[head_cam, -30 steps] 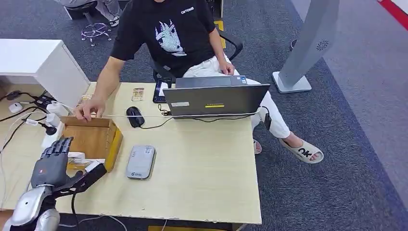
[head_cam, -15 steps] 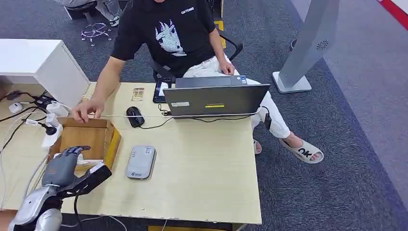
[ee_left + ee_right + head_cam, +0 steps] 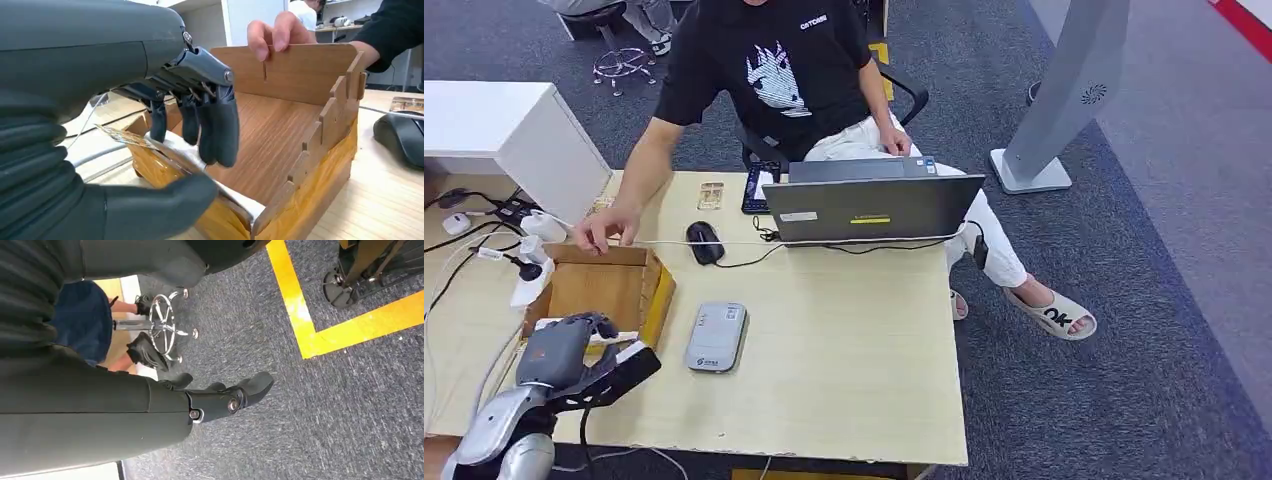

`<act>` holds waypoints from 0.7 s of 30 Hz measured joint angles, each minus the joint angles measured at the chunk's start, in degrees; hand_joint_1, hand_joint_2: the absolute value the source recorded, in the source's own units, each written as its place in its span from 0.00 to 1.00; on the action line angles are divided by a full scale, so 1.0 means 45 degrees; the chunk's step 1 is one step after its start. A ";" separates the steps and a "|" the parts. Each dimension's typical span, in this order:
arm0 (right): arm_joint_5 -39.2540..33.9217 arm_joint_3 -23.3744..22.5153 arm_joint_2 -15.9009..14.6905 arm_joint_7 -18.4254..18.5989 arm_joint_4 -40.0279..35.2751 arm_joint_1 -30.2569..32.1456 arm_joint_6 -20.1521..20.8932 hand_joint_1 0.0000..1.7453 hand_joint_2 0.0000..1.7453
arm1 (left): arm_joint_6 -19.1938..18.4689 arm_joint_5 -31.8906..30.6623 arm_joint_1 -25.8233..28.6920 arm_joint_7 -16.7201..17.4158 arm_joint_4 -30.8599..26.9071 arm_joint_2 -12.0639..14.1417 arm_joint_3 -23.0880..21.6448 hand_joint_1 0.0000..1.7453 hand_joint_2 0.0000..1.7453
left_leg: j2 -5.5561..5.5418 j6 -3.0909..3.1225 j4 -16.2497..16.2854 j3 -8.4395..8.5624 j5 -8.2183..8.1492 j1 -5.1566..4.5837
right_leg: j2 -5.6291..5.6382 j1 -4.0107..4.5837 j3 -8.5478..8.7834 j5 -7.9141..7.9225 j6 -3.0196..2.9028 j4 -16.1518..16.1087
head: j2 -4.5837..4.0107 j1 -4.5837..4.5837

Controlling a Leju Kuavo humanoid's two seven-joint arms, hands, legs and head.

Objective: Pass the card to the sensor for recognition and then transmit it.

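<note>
Left hand (image 3: 150,100) fingers (image 3: 220,125) hide much of the card (image 3: 122,136).

Floor: grey-blue carpet (image 3: 1124,330); yellow tape lines (image 3: 300,315) in the right wrist view.
Counter: pale wood top (image 3: 844,340), worn along the near edge.
Left side: white cabinet (image 3: 504,125).
Far side: black office chair (image 3: 904,95), chrome chair base (image 3: 619,65).
Right rear: grey floor-standing kiosk (image 3: 1074,90) on a flat base.

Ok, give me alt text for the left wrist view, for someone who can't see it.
The robot's left hand curls its fingers over a card at the near edge of an open wooden box. A person's hand grips the box's far wall, with a black mouse beside it.
</note>
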 joint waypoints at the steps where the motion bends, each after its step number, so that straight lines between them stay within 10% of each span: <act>1: 0.0039 -0.0005 0.0000 0.0000 0.0000 0.0000 0.0005 0.00 1.00 | -0.0005 0.0039 -0.0008 0.0063 0.0005 0.0010 0.0000 0.88 1.00 | 0.0000 0.0000 0.0000 0.0000 0.0000 0.0000 | 0.0000 0.0000 0.0000 0.0000 0.0000 0.0000 | 0.0000 0.0000; 21: 0.0228 -0.0257 -0.0005 0.0000 0.0000 -0.0003 0.0005 0.00 1.00 | -0.0185 -0.0729 -0.0356 0.1107 0.0034 0.0675 -0.0015 0.90 1.00 | 0.0017 -0.0001 -0.0002 0.0004 -0.0001 0.0003 | 0.0012 0.0000 -0.0001 0.0000 -0.0001 0.0001 | 0.0000 0.0000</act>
